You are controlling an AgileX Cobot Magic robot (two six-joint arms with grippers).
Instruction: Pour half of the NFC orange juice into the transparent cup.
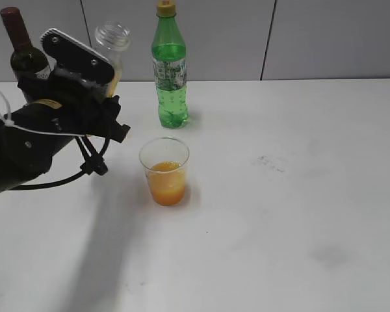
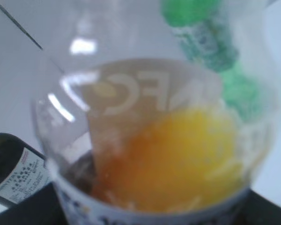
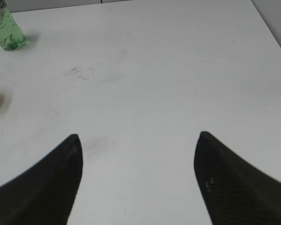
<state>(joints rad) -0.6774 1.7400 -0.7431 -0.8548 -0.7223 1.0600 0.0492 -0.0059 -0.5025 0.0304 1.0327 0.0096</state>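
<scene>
One NFC orange juice point(image 1: 114, 49), one transparent cup point(image 1: 164, 170), two other bottles.

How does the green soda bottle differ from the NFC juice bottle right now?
The green soda bottle stands free on the table with its yellow cap on; the NFC juice bottle is uncapped and held by the left hand. The soda is clear green; the juice is cloudy orange. Both are clear plastic but only the soda bottle is upright.

Black arm point(image 1: 32, 140), looped cables, white tie.
</scene>
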